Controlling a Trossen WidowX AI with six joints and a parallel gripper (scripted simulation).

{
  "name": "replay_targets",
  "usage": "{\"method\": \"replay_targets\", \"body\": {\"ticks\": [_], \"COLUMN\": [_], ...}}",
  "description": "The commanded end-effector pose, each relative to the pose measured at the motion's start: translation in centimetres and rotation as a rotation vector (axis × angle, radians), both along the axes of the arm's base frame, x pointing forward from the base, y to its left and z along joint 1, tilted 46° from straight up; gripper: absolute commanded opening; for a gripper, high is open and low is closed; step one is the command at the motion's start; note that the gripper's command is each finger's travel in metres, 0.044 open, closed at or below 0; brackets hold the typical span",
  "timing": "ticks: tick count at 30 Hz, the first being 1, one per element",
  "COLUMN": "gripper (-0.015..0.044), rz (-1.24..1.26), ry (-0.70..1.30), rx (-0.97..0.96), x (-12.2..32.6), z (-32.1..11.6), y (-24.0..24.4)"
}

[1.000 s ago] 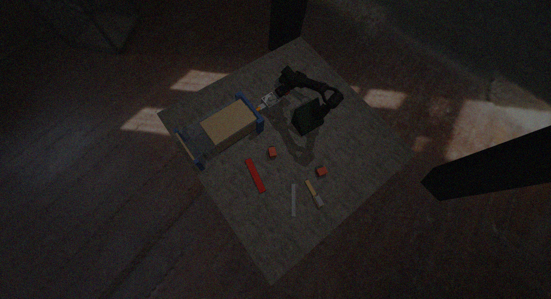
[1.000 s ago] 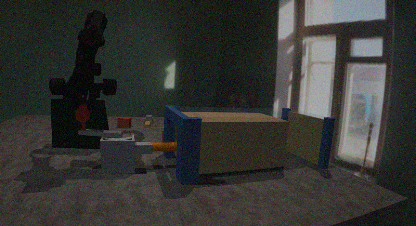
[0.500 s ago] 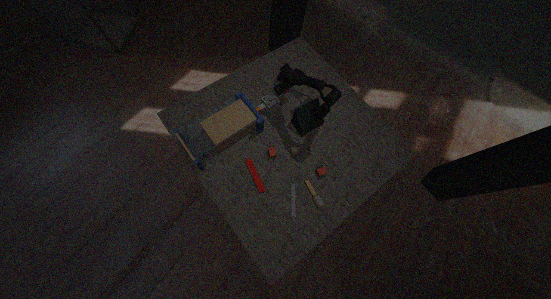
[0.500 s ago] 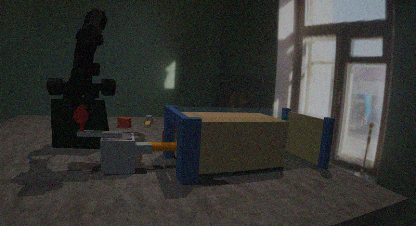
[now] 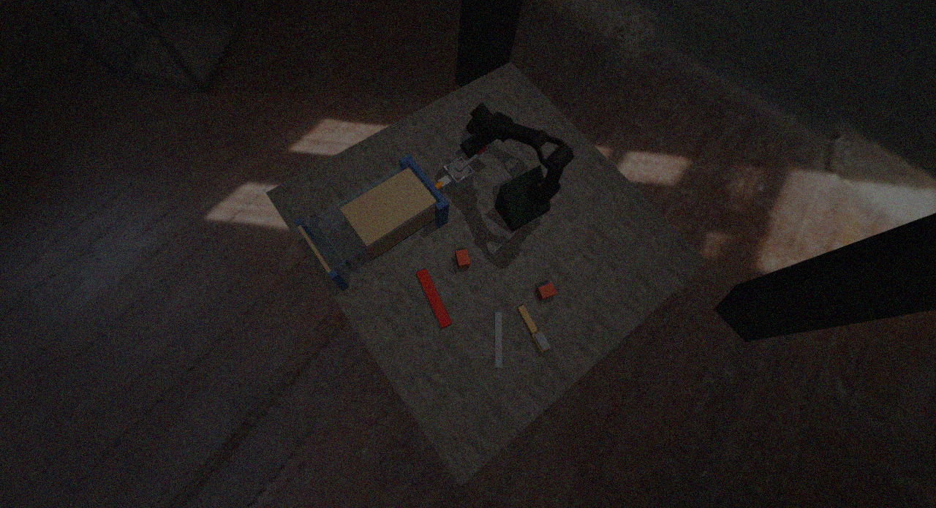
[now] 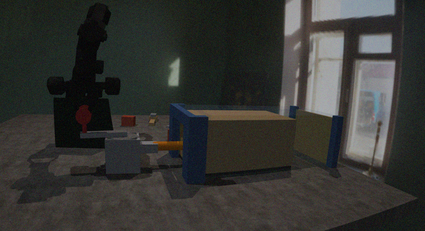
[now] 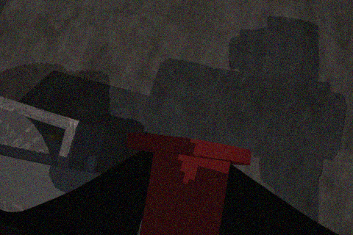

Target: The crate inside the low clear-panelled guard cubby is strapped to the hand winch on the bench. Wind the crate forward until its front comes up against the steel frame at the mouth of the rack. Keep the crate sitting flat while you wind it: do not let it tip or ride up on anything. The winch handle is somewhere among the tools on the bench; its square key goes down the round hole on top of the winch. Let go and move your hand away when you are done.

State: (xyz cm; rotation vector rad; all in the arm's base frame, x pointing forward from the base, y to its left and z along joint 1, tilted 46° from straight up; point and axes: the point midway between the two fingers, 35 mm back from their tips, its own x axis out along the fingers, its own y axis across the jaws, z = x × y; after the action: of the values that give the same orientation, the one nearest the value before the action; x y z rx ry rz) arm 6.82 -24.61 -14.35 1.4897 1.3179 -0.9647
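Crate [image 5: 389, 207] [image 6: 249, 143]: flat, just behind blue frame [image 5: 425, 181] [image 6: 194, 149]; contact unclear. Probably stiff, rather heavy; best moved by winch only. Gripper [image 5: 472, 146] [image 6: 84, 110] [image 7: 184, 170] closed on winch handle's red knob [image 5: 482, 150] [image 6: 83, 115] [image 7: 185, 198], correct place for turning.

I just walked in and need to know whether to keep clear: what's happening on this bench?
The arm's gripper is shut on the red knob of the crank, which sits on the grey winch. An orange strap runs from the winch through the blue frame toward the wooden crate, which looks flat.
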Motion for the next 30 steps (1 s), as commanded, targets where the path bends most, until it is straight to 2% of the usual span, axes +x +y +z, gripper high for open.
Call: {"method": "replay_targets", "body": {"ticks": [1,30], "gripper": [0.0,0.0], "rz": [0.01,0.011], "ry": [-0.009,-0.011], "rx": [0.023,0.02], "x": [0.8,2.9], "z": [-1.7,-3.9], "y": [-0.5,-3.2]}}
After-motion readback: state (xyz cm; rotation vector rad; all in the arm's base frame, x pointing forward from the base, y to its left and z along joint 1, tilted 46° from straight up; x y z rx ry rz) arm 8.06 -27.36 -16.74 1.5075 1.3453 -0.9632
